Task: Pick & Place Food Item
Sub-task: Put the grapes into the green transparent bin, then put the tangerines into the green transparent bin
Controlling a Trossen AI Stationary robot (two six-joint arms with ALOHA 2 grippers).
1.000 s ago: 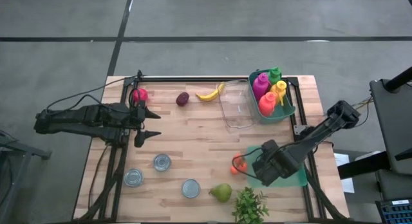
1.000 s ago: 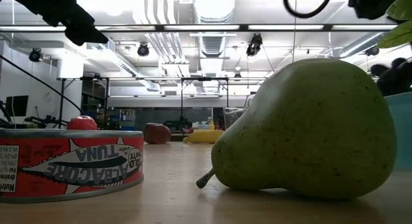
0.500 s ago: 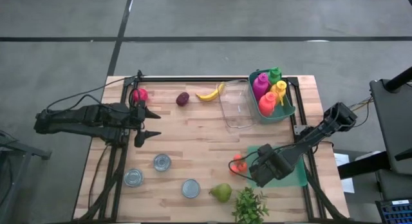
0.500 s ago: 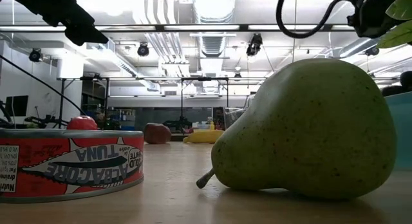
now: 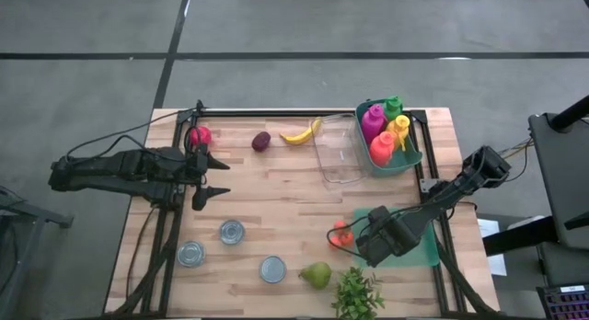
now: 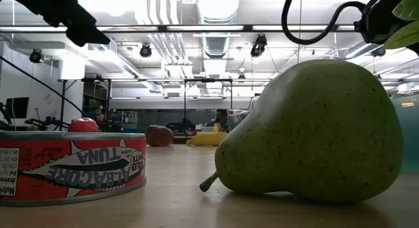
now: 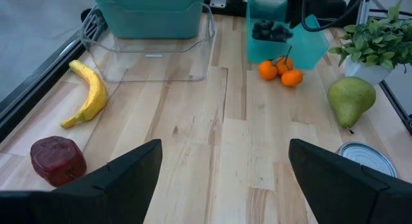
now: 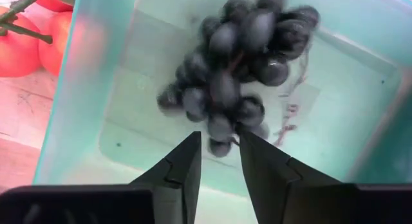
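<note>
A bunch of dark grapes (image 8: pixel 235 63) lies inside a translucent teal bin (image 8: pixel 84 108) at the table's near right, also seen in the left wrist view (image 7: pixel 270 32). My right gripper (image 8: pixel 220 141) points straight down into the bin, right above the bunch, its fingers a narrow gap apart. In the high view the wrist hides the fingers of my right gripper (image 5: pixel 375 239) and most of the bin (image 5: pixel 416 254). My left gripper (image 5: pixel 216 177) waits open above the table's left side and holds nothing. My right gripper comes at the grapes from above, pointing down, and one grape (image 8: pixel 219 147) shows in the gap between the fingertips. The bunch rests on the bin's floor. Whether the fingers touch it, I cannot tell.
Orange-red fruits on a stem (image 5: pixel 342 234) lie just left of the bin. A pear (image 5: pixel 316 275), a potted plant (image 5: pixel 357 294) and three cans (image 5: pixel 232 232) occupy the near side. At the far side sit a banana (image 5: pixel 300 133), a clear tub (image 5: pixel 339 153) and a teal basket (image 5: pixel 412 159).
My right gripper has sunk a little over the teal bin and shifted slightly toward the table's near side. The left arm has kept still.
</note>
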